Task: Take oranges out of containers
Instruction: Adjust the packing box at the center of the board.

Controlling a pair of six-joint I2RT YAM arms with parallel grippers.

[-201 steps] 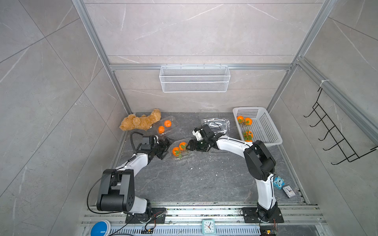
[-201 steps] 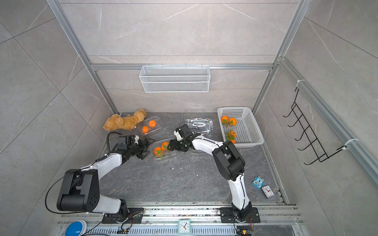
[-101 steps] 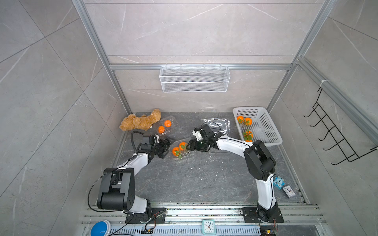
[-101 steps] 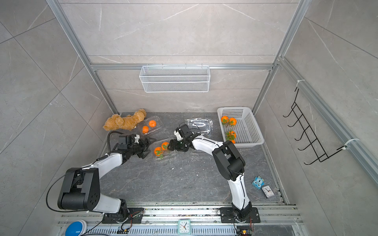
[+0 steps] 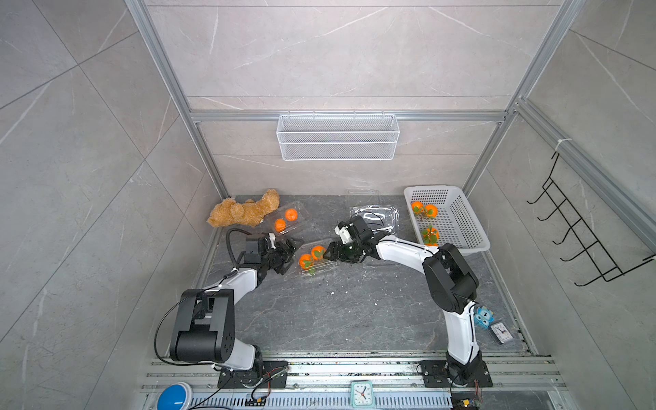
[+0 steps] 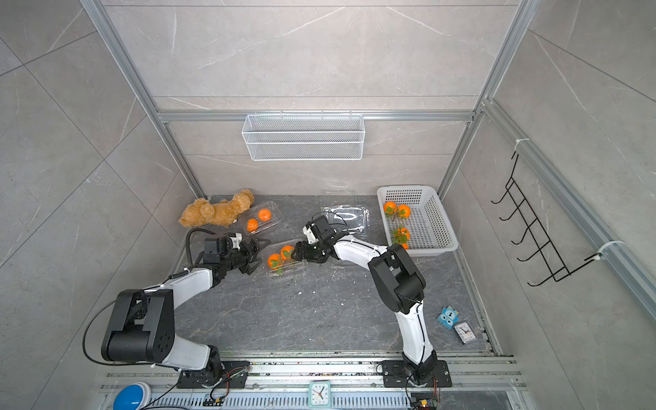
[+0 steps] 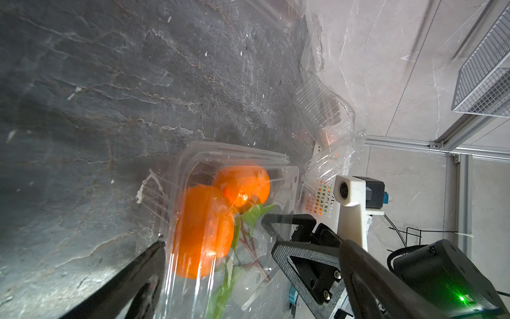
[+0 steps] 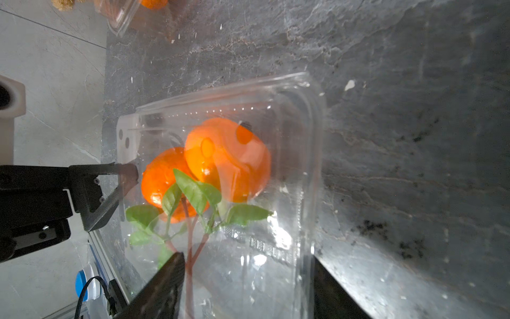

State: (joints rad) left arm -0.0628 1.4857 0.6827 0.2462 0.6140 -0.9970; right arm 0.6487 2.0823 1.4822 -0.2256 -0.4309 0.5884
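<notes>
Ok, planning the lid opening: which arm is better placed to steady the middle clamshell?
Right, likely. The right gripper spans one end of the middle clamshell, fingers apart. The left gripper, wide open, has a fingertip at the tabbed corner, better for the lid.

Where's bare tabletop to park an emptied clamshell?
Free: broad tabletop between the filled clamshell and the front rail. Crowded: centre, where left gripper and right gripper flank that clamshell; back right, empty clamshells beside white basket.
</notes>
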